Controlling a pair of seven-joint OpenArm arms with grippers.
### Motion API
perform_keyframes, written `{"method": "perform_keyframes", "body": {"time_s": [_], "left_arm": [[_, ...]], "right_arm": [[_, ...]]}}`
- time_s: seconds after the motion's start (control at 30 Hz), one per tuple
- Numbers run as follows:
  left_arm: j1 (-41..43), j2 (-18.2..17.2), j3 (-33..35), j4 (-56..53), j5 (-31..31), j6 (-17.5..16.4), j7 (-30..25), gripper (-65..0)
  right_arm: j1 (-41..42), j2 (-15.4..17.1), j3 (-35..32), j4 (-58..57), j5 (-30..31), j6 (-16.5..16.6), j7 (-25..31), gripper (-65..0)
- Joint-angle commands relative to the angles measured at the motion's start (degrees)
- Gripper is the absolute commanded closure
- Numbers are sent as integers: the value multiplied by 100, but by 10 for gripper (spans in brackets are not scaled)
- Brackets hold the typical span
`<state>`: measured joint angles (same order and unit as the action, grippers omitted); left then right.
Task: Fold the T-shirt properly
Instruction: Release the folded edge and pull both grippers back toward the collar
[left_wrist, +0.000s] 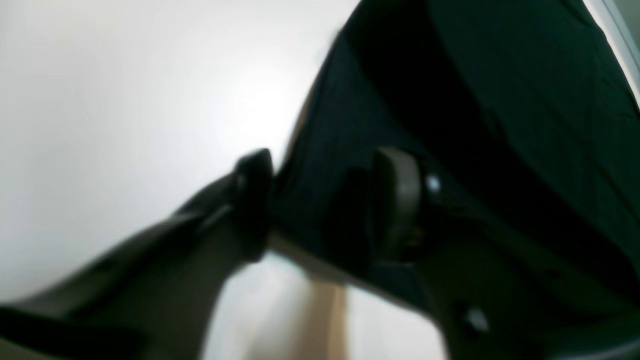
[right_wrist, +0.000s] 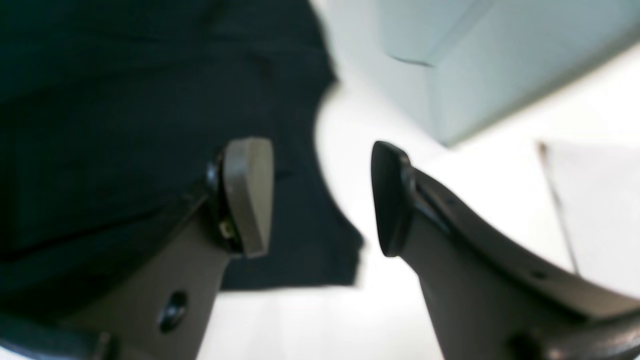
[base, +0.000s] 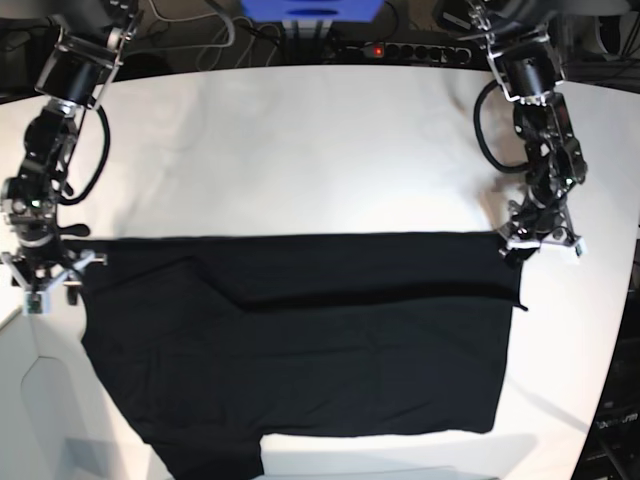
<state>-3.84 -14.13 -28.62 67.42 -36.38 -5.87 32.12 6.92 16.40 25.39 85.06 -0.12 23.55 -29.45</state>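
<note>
White tabletop (base: 300, 150) fills my base view, with cables and a power strip (base: 420, 50) along its far edge. On it the T-shirt (base: 300, 350) lies spread flat as a wide black sheet over the near half, its far edge running straight between my two arms and one long crease crossing it just below that edge. No print or label shows on the upper face.

At the cloth's far corner on the base view's right, my left gripper (left_wrist: 320, 200) has its jaws parted, with the shirt's edge (left_wrist: 325, 150) running between them. One finger (left_wrist: 250, 200) stands over bare tabletop and the other pad (left_wrist: 397, 200) over the black cloth; I cannot tell whether either touches the fabric.

At the opposite far corner my right gripper (right_wrist: 320, 195) hangs with its jaws wide apart and nothing held. A corner of the shirt (right_wrist: 300, 225) shows in the gap between them, and the dark finger (right_wrist: 392, 200) is over bare white surface.
</note>
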Motion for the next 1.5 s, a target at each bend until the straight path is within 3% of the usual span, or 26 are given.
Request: {"method": "perform_keyframes", "body": {"time_s": [0.0, 0.1, 0.2, 0.4, 0.8, 0.9, 1.0, 1.03, 1.47], "left_arm": [[-60, -59, -8, 41, -6, -7, 36, -194], [-69, -59, -8, 41, -6, -7, 36, -2], [-69, -59, -8, 41, -6, -7, 45, -20], [-25, -59, -8, 41, -6, -7, 54, 0], [80, -77, -17, 41, -6, 11, 45, 0], [151, -86, -43, 41, -6, 11, 45, 0], [195, -86, -35, 102, -6, 11, 45, 0], [203, -86, -35, 120, -6, 11, 72, 0], [669, -121, -78, 1816, -15, 37, 80, 0]], "right_arm": [[113, 175, 85, -79, 16, -39, 101, -323], [148, 324, 226, -668, 16, -39, 101, -323], [148, 474, 244, -1248, 43, -39, 251, -323], [148, 474, 235, -1943, 43, -39, 831, -323], [429, 474, 235, -2796, 43, -39, 840, -310], [403, 483, 226, -2813, 43, -30, 831, -223], [403, 492, 226, -2787, 43, -30, 787, -23], [403, 500, 226, -2787, 43, -30, 778, 0], [16, 535, 235, -791, 34, -30, 769, 0]]}}
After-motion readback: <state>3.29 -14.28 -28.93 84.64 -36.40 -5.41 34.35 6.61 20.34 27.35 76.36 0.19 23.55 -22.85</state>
